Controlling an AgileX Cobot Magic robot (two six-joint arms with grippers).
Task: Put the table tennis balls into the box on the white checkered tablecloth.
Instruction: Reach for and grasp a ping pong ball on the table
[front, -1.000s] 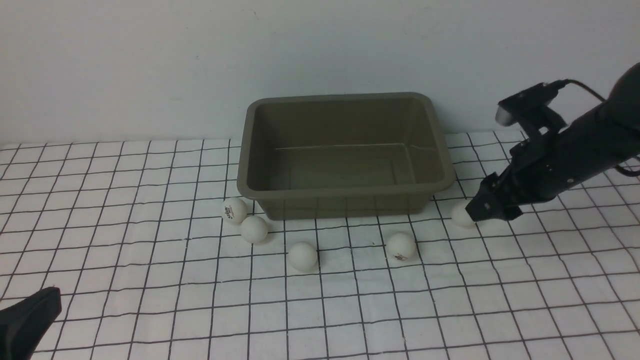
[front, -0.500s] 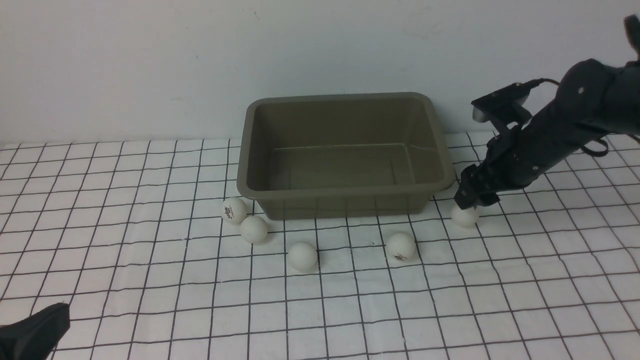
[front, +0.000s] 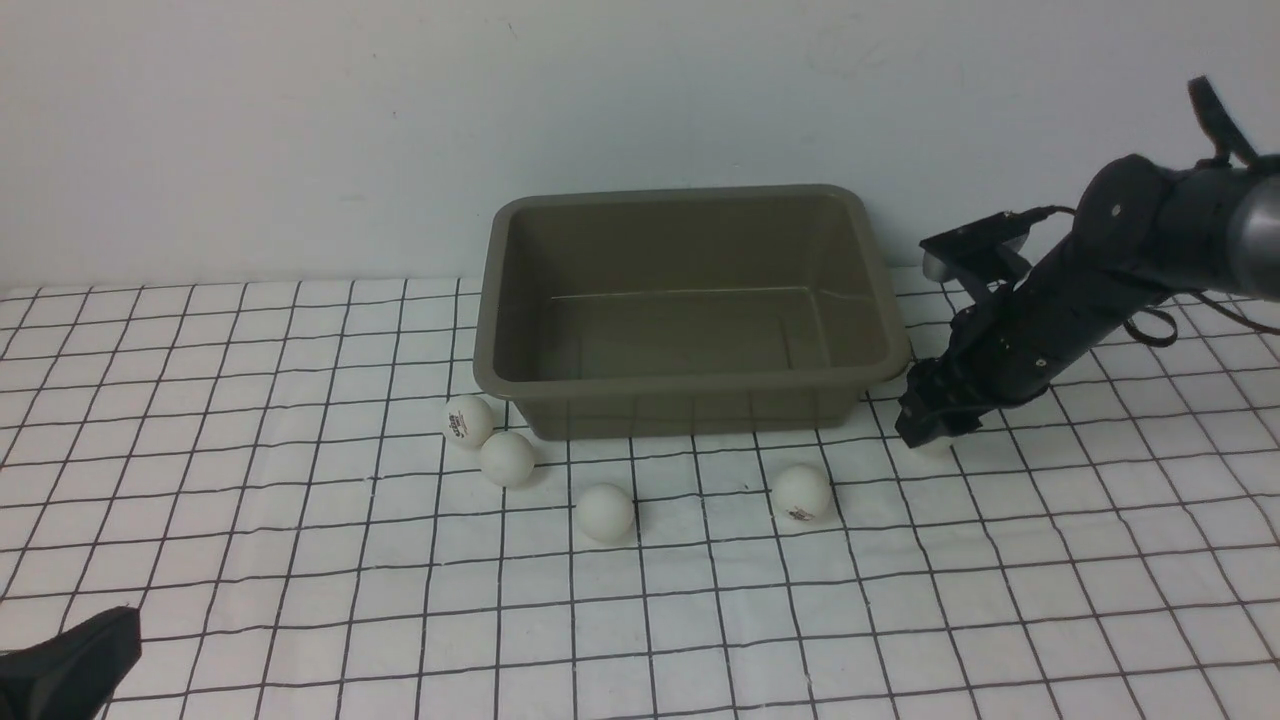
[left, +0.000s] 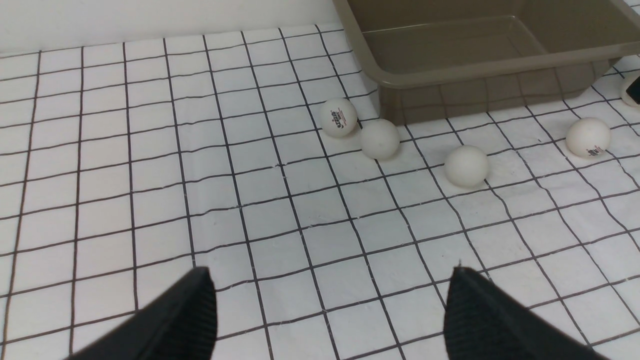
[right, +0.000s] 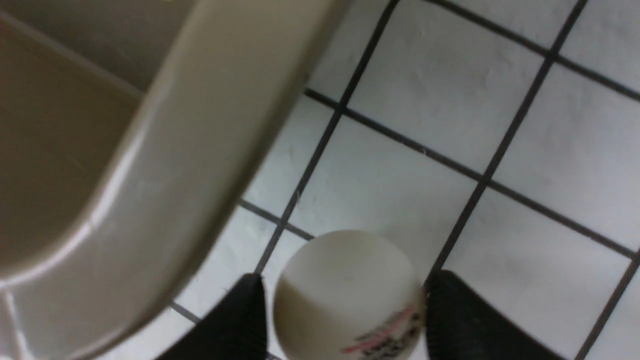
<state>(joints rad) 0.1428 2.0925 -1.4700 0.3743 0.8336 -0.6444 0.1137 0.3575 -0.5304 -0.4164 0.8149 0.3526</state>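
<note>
Table tennis balls (front: 606, 512) are lying on the checkered tablecloth (front: 300, 560) in the front view. Four are sitting in a loose row just in front of the box (front: 690, 385), two of them close together near its left front corner. The right gripper (front: 925, 428) is reaching down to the cloth beside the box's right front corner. The left gripper (front: 60, 670) is showing only as a dark tip at the near left edge.

In the left wrist view, its fingers (left: 185, 320) are standing wide apart above the cloth, holding nothing.

In the right wrist view, the right gripper's fingers (right: 235, 325) are closing around a fifth ball (right: 350, 295), which is showing a red and dark logo and sitting just beside the box rim.
</note>
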